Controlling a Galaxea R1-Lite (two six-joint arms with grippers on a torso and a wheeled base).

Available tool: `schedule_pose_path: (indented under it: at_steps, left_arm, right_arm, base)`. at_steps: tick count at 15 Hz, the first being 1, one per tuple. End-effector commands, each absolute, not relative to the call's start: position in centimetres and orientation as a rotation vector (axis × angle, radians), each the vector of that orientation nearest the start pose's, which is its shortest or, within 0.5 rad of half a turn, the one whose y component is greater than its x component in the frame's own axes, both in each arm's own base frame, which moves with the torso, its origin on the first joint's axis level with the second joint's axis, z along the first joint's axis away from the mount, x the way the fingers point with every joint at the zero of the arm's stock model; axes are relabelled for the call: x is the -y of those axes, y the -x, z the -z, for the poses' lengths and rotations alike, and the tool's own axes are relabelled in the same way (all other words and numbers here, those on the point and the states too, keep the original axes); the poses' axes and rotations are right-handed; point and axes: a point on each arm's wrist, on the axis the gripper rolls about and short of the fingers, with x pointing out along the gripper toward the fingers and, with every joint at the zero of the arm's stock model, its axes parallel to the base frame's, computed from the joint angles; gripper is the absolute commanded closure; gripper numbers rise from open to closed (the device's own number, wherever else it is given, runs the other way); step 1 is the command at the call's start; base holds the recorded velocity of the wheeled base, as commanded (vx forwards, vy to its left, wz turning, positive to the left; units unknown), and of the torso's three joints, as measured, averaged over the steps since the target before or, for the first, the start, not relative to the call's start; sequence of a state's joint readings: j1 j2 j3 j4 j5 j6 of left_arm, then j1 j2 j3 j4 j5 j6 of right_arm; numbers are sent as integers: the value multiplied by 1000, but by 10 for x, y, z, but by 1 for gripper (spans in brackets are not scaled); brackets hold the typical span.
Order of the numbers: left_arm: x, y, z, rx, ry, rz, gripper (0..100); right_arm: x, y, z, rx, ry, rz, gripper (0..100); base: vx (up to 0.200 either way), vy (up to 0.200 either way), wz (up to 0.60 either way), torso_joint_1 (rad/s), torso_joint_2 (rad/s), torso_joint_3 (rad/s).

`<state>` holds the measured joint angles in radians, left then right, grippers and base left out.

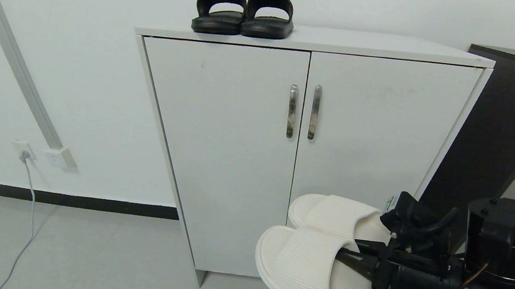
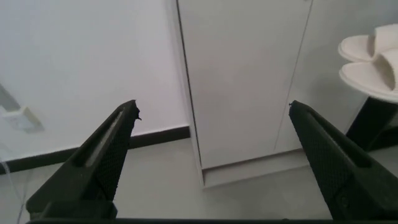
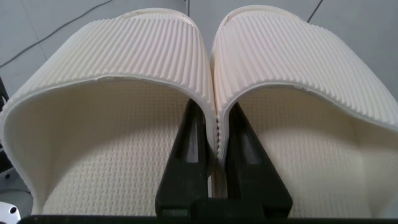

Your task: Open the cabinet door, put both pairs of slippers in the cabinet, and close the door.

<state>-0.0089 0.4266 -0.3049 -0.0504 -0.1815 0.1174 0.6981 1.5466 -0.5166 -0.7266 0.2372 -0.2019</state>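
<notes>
Two white slippers (image 3: 124,74) are pinched by their adjoining strap walls between our right fingers (image 3: 186,155), so the pair carries as one. Our left fingers (image 2: 102,155) gape empty, likely free for the shut cabinet door (image 1: 217,159) ahead; black slippers (image 1: 244,14) sit atop it.

wide-spread left gripper (image 2: 212,104) near cabinet (image 2: 242,81)

One slipper pair (image 1: 243,14) sits atop the cabinet (image 1: 217,159); the other pair (image 1: 307,264) hangs low before its right door (image 1: 379,128).
</notes>
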Motion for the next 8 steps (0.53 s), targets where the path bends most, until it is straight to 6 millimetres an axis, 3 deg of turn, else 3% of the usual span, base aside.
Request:
schedule_pose_path:
  at_steps: [1, 3, 8]
  left_arm:
    - [6, -46, -183, -121, -97, 251, 0]
    - [7, -66, -186, -133, -94, 276, 0]
    - [37, -113, -203, -142, -30, 489, 0]
  right_arm:
    - [-162, -183, -160, -207, 258, -963, 100]
    - [-162, -182, -160, -205, 258, -965, 100]
    - [-163, -179, -160, -206, 257, -976, 100]
  base:
    - [0, 0, 0, 0, 0, 0]
    - [0, 0, 0, 0, 0, 0]
    - [0, 0, 0, 0, 0, 0]
